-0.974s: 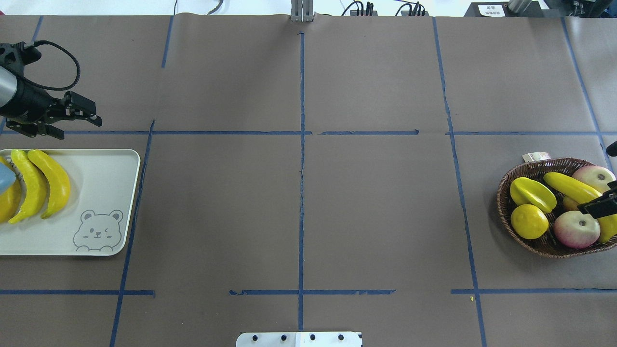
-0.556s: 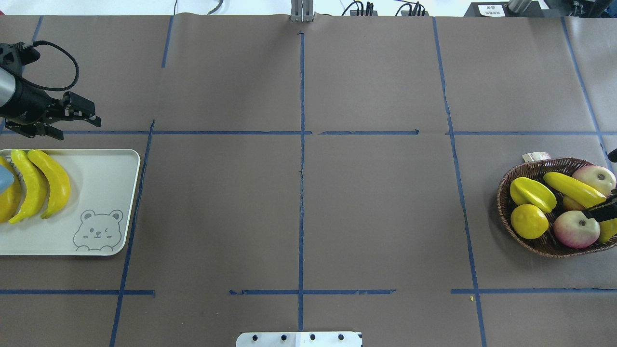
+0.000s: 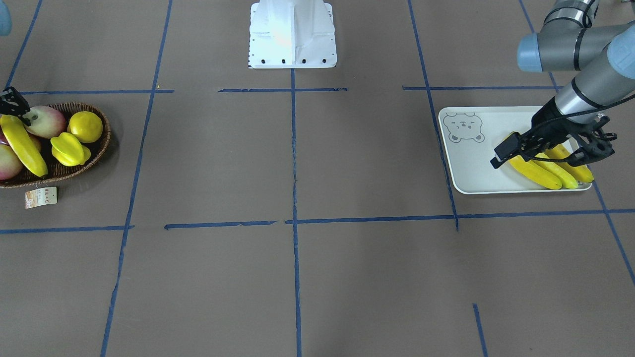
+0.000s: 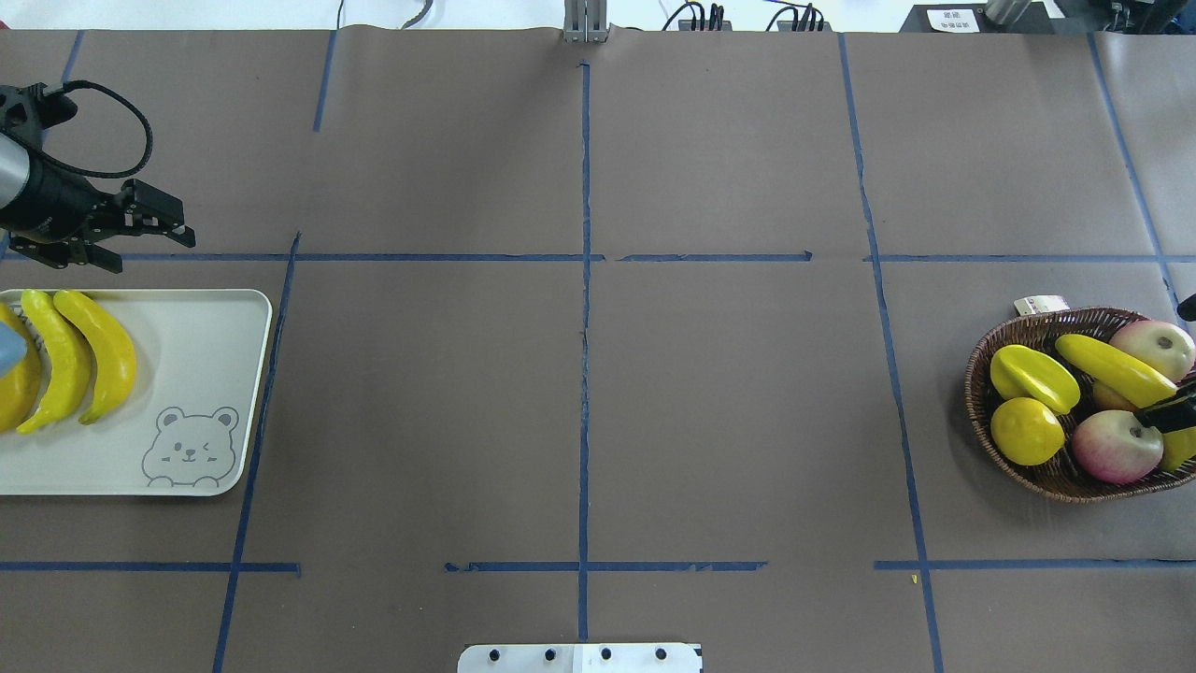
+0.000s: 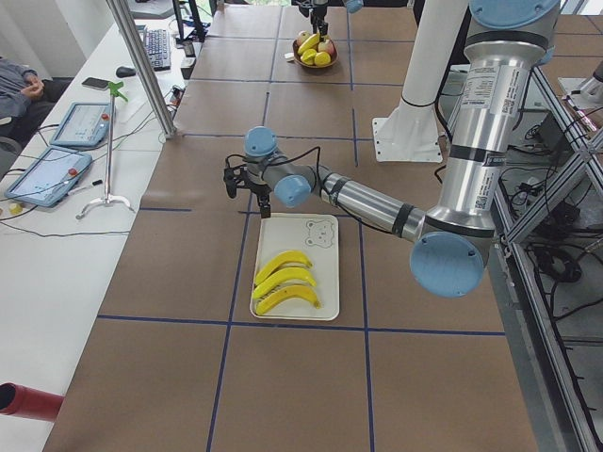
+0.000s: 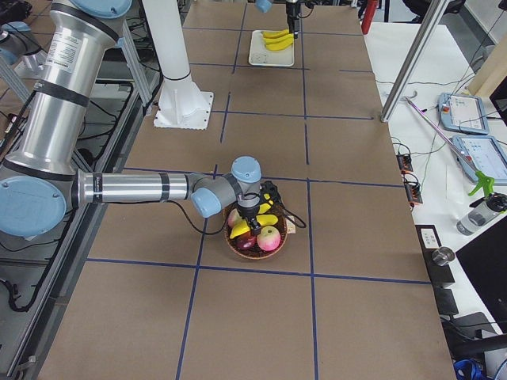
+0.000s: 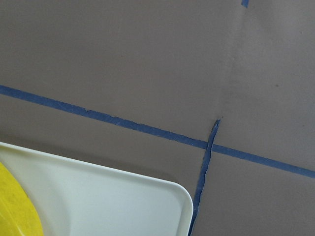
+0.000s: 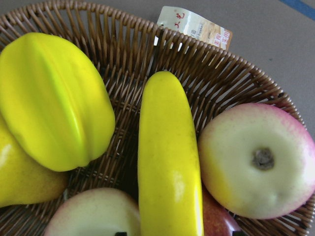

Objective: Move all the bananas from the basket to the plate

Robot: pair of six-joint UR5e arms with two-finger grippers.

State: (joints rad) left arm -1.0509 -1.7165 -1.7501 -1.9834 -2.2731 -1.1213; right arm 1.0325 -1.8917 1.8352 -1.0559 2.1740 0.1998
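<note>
Banana (image 8: 170,162) in basket (image 8: 236,73) is straddled by open right claw (image 8: 178,232), not gripped; left claw (image 4: 156,250) is held open, empty, beside plate (image 4: 206,374) loaded with three bananas (image 4: 107,355).

Four bananas (image 4: 107,355), at least two apples (image 4: 1117,447), one starfruit (image 4: 1032,374), lemon (image 4: 1026,430), basket (image 4: 974,393), plate (image 4: 196,374)

I find no wording I can read in full. A paper tag (image 8: 195,25) hanging outside the basket (image 8: 236,73) rim carries small red characters and dark print, too fine to make out. The plate (image 4: 206,327), at the left edge of the table (image 4: 729,421), shows a grey bear face (image 4: 192,447) in its near inner corner. A white label (image 4: 953,19) on a dark box (image 4: 914,21) beyond the table's far edge is blurred.
</note>
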